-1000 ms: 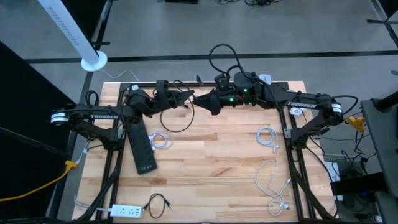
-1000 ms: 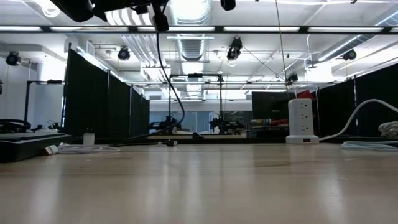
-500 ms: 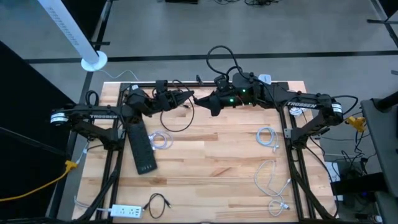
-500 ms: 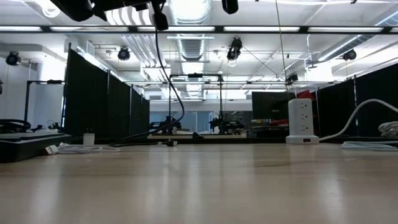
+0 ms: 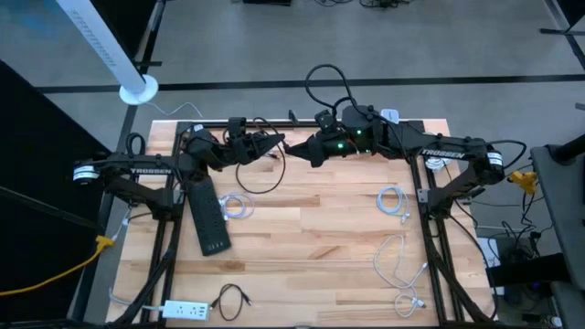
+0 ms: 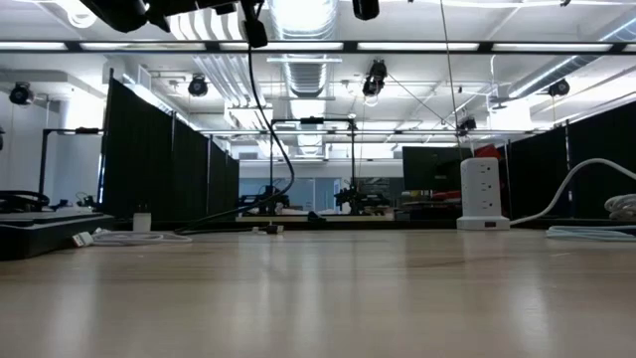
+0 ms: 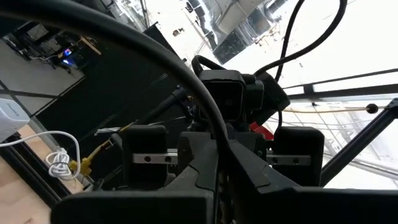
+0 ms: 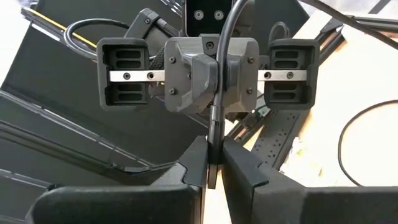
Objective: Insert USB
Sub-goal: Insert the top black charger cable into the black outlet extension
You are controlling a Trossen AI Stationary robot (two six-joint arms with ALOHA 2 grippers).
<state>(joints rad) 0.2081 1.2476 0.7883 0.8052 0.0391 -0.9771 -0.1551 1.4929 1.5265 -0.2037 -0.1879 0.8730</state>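
Both arms are raised over the table's far edge, their grippers tip to tip. My left gripper [image 5: 277,143] [image 7: 221,180] and my right gripper [image 5: 306,152] [image 8: 212,171] are each shut on a black cable. In the high view the cable [image 5: 249,185] hangs from the left gripper in a loop toward the table. In the low view it [image 6: 286,164] drops from above to the table top. Each wrist view shows the other gripper head-on, close behind the cable. The plug itself cannot be made out. My left gripper pinches the black cable [image 7: 217,146] between its two fingers, which point level toward the table's right. The cable arcs up and away over the fingers and is clear of the table here. My right gripper pinches a thin black cable piece [image 8: 212,163] between its fingertips, coming level from the table's right. The cable [image 8: 219,74] runs straight on from the fingers, in front of the left gripper. The held part is lifted clear.
A black power strip [image 5: 208,215] lies on the table's left side beside a white cable coil [image 5: 236,206]. More white cables [image 5: 393,199] [image 5: 398,265] lie on the right. A white power strip [image 5: 187,311] and a black cable [image 5: 230,297] lie near the front edge. A white tower socket [image 6: 484,194] stands at the far edge.
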